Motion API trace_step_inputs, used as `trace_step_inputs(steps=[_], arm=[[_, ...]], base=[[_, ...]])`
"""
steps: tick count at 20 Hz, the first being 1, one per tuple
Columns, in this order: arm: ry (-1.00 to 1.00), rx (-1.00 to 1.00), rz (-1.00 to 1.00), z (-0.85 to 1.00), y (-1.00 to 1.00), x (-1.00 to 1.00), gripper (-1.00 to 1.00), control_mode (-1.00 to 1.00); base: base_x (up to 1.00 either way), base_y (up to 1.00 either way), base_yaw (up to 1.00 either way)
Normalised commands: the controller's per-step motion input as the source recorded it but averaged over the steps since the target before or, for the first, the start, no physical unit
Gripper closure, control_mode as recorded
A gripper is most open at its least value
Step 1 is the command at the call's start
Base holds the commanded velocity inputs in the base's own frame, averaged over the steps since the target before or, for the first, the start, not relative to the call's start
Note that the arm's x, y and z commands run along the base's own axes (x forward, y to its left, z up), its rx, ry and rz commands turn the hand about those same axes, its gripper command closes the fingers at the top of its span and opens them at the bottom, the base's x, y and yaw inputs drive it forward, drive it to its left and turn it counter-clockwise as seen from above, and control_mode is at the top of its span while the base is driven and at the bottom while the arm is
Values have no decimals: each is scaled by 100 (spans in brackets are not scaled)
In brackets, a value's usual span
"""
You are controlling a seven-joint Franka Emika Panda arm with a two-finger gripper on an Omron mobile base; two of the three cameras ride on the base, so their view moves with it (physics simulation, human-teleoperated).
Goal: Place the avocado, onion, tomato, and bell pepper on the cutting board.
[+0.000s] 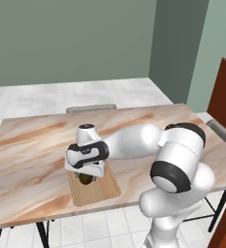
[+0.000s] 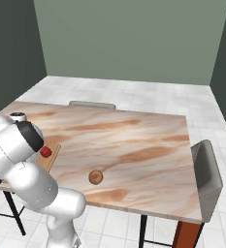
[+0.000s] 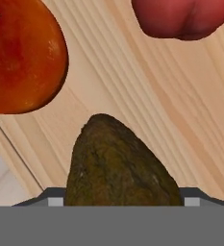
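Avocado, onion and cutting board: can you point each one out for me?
avocado [image 3: 118, 163], hand view, middle of its dark skin.
onion [image 2: 95, 177], right base view, centre of the ball.
cutting board [image 1: 104, 189], left base view, bare near corner.

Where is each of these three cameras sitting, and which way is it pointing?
Left base view: behind the arm on its left, looking down at the table; arm and claw over the cutting board.
Right base view: behind on its right; arm at left, onion on the table.
Hand view: on the hand, looking down at the avocado, tomato and bell pepper.
Shared: both base views show table and board.
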Motion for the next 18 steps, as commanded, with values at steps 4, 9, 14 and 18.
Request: trace_step_inputs(steps=[4, 9, 14, 18], arm=[[0, -1, -4, -16, 4, 6, 100, -100], [0, 0, -3, -4, 1, 1, -100, -100], [0, 0, -1, 7, -2, -1, -100, -100], [-3, 0, 0, 22, 0, -11, -100, -100]], base=[[0, 0, 0], [0, 0, 0], [0, 0, 0], [0, 0, 0]])
